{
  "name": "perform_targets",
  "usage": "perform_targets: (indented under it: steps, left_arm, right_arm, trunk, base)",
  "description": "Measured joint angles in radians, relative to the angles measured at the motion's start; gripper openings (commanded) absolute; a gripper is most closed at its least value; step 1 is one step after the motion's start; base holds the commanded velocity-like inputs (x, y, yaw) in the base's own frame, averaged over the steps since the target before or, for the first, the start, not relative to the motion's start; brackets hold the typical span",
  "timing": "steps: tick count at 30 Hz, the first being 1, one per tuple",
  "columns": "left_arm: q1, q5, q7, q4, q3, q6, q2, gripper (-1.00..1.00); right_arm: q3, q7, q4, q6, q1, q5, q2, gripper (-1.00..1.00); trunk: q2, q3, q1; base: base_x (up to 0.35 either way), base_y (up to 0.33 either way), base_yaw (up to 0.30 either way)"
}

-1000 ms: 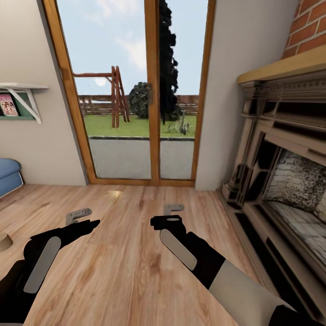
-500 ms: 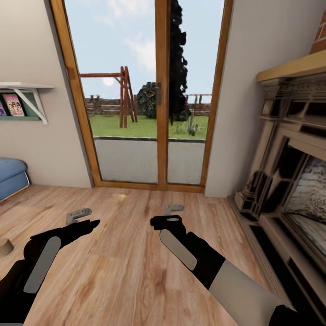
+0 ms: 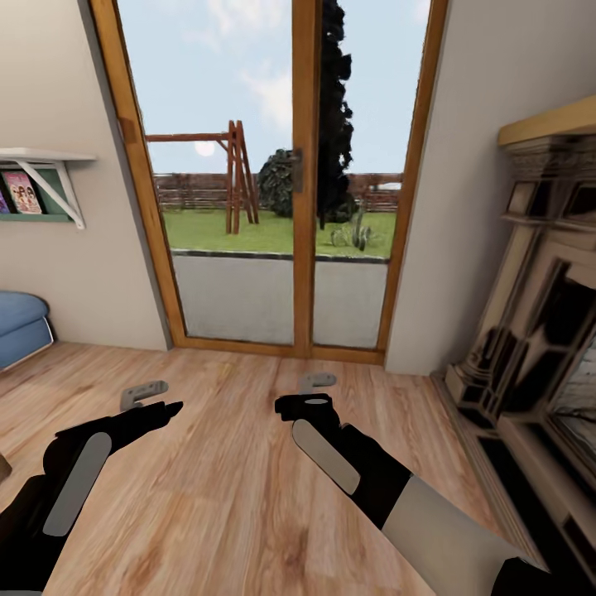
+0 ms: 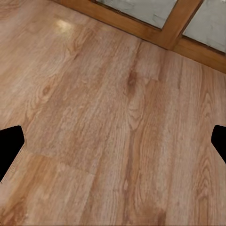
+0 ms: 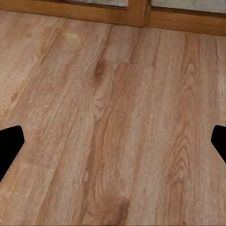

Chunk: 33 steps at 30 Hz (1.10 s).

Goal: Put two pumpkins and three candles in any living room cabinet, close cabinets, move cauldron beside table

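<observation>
left gripper (image 3: 146,396) jaws spread, empty, over wood-plank floor (image 3: 223,463) | right gripper (image 3: 317,382) jaws spread, empty | both black arms extended forward, low | glass door (image 3: 273,182) in orange wood frame ahead; carved fireplace (image 3: 538,331) right; blue sofa (image 3: 21,327), wall shelf (image 3: 41,178) left

A glazed double door (image 3: 281,174) stands in the far wall, straight ahead across the floor (image 3: 223,497). A fireplace (image 3: 538,331) lines the wall to its right. On the wall to the left hangs a shelf (image 3: 37,178), with a sofa (image 3: 21,323) below it at the floor's left edge. Outside, behind the door, stand a swing frame (image 3: 228,174) and a fence (image 3: 207,192).
</observation>
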<state>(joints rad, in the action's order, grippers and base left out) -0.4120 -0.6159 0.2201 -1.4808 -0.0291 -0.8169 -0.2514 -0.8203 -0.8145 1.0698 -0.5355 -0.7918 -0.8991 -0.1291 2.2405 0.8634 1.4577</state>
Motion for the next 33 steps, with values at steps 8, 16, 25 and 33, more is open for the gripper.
perform_targets:
  steps: [8, 16, 25, 33]
  left_arm:
    - [0.0, 0.0, 0.0, 0.0, 0.0, 0.0, 0.0, 1.0]
    - [0.0, 0.0, 0.0, 0.0, 0.0, 0.0, 0.0, 1.0]
    - [0.0, 0.0, 0.0, 0.0, 0.0, 0.0, 0.0, 1.0]
    - [0.0, 0.0, 0.0, 0.0, 0.0, 0.0, 0.0, 1.0]
  right_arm:
    - [0.0, 0.0, 0.001, 0.0, 0.0, 0.0, -0.001, 1.0]
    - [0.0, 0.0, 0.0, 0.0, 0.0, 0.0, -0.002, 1.0]
    - [0.0, 0.0, 0.0, -0.001, 0.0, 0.0, -0.003, 1.0]
    - [0.0, 0.0, 0.0, -0.001, 0.0, 0.0, -0.003, 1.0]
  trunk:
    - [0.0, 0.0, 0.0]
    - [0.0, 0.0, 0.0]
    - [0.0, 0.0, 0.0]
    - [0.0, 0.0, 0.0]
  base:
    - [0.323, -0.06, 0.064]
    - [0.322, -0.089, 0.17]
    - [0.322, -0.091, 0.277]
    - [0.315, -0.102, 0.289]
